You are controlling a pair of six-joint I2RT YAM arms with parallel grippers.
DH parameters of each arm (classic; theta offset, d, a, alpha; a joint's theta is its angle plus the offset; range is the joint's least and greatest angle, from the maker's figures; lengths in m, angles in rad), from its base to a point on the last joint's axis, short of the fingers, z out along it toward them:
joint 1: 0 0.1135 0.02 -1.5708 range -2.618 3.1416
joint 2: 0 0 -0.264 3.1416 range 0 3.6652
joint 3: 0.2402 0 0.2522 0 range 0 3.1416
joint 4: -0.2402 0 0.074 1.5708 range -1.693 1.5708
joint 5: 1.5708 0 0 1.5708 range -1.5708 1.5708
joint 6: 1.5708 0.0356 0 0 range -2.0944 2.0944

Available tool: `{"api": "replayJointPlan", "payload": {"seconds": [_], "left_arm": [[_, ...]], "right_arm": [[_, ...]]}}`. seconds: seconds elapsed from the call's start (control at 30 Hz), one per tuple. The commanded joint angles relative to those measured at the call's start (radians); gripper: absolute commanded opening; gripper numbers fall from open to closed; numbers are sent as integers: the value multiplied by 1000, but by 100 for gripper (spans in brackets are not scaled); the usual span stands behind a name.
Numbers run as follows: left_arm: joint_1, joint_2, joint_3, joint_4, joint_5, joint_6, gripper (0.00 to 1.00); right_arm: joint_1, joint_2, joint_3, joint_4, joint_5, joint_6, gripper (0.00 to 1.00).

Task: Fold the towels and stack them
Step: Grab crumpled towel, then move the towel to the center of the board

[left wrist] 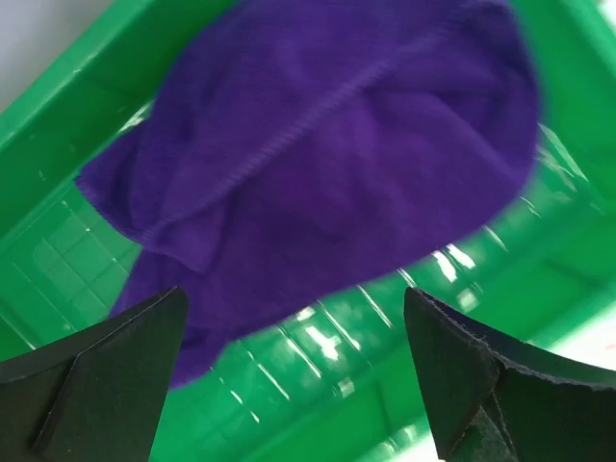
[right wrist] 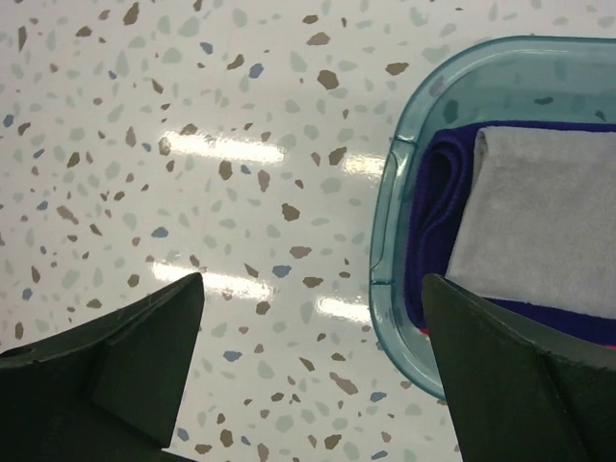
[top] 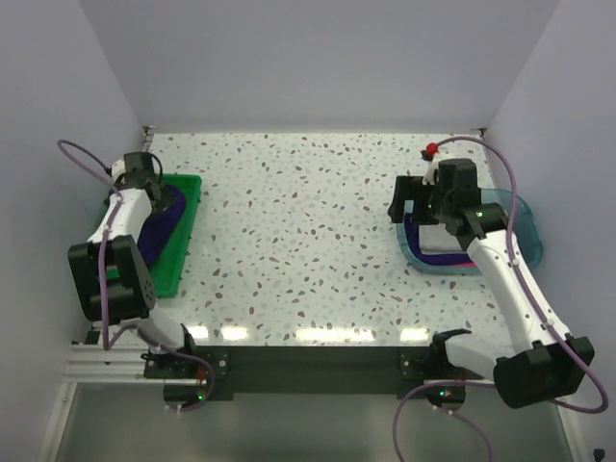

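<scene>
Purple and crumpled, a loose towel (left wrist: 337, 164) is seen lying in the green bin (left wrist: 58, 106) at the far left of the table (top: 298, 231). The left gripper (left wrist: 294, 318) is held just above it, jaws spread wide, and nothing is gripped between them. This towel is judged to be unfolded work that remains.

Across the middle, a broad stretch of speckled tabletop is offered between bin and tray; it is the natural room for spreading and folding a towel.

At the right, a folded purple towel (right wrist: 433, 221) is laid in the teal tray (right wrist: 385, 241), and a folded grey towel (right wrist: 539, 212) is stacked on top of it. A thin pink strip (right wrist: 422, 330) is glimpsed at the bottom of the pile, possibly another towel, though too little is shown to be sure. The right gripper (right wrist: 313, 289) is poised over the tray's left rim, fully open and empty. The stack is thus judged mostly built, with the loose towel left to be folded and added.

Little margin is given at the sides: the bin is set close to the left wall (top: 58, 87), the tray close to the right wall (top: 577, 96).
</scene>
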Motion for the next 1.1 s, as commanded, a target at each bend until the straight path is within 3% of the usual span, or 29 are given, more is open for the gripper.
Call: {"api": "replayJointPlan", "payload": {"seconds": [0.0,0.27,0.37,0.47,0.5,0.77,0.9,1.07], "left_arm": [[63,67,3,81,12,-61,100],[114,226,19,136,10,-84,94],[120,295,23,147,44,-79,78],[119,326,29,147,77,-82,28],[120,325,31,146,84,-82,1],[53,156,184,49,106,-40,0],[-140,83,388,-75,58,0,0],[-320,7,539,-158,95,-22,0]], "right_arm": [[36,-39,11,8,-52,-42,99],[51,-44,-11,36,-90,-44,99],[51,-38,-12,37,-87,-47,99],[51,-39,-8,34,-76,-50,99],[51,-39,-3,31,-70,-52,99],[51,-39,25,20,-76,-62,99],[51,-32,48,22,-85,-67,99],[51,-19,74,19,-105,-75,99]]}}
